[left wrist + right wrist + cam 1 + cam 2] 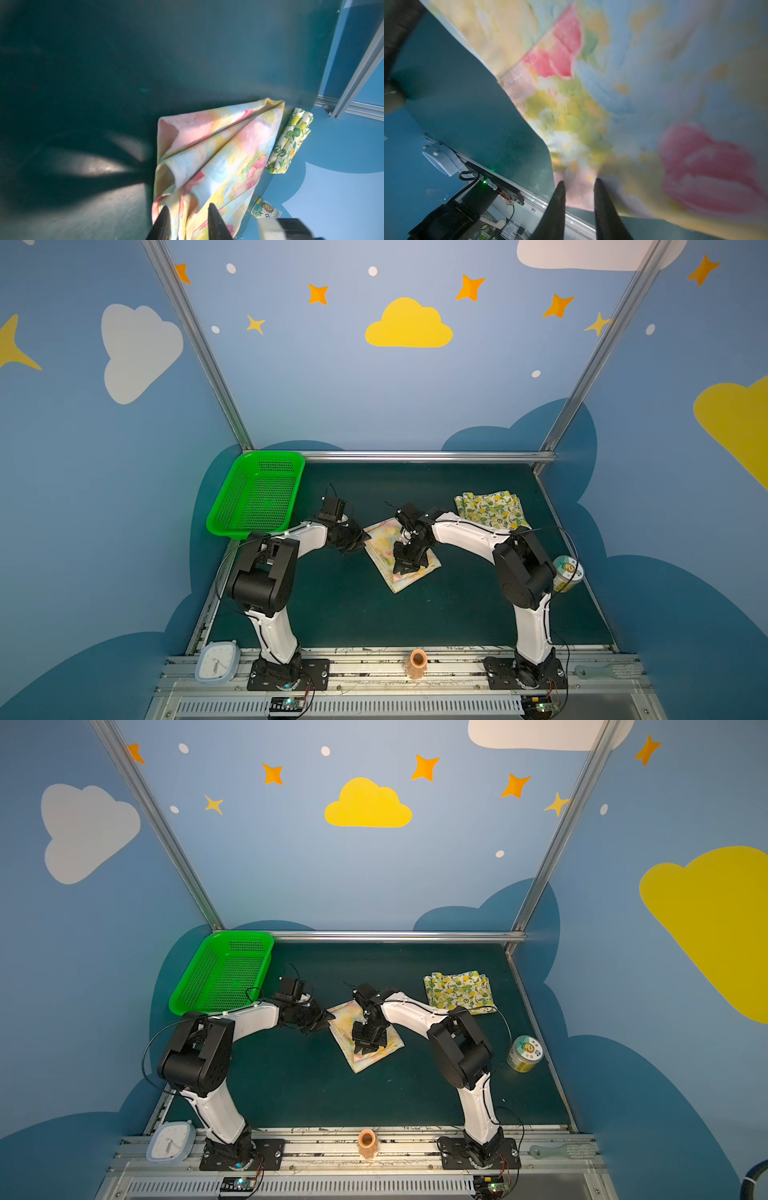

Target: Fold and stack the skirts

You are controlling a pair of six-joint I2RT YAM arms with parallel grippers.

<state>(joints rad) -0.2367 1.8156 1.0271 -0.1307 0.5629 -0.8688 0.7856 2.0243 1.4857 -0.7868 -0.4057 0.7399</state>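
Note:
The pale yellow skirt with pink flowers [386, 568] [353, 1056] lies folded, turned at a slant, mid-table in both top views. My left gripper [365, 538] [188, 207] is at its left edge, and the cloth [218, 145] runs up between the two fingers in creased folds, but they are part open. My right gripper [405, 570] [579, 182] points down on the skirt's near part, its narrow-set fingertips closing on the blurred cloth [654, 93]. The lemon-print skirt [492, 508] [291, 141] lies folded at the back right, apart from both grippers.
A green perforated basket [257, 493] stands tilted at the back left corner. A printed can [567, 572] stands by the right arm's elbow. On the front rail are a pale blue clock [217, 662] and an orange cup [417, 662]. Blue walls close in three sides.

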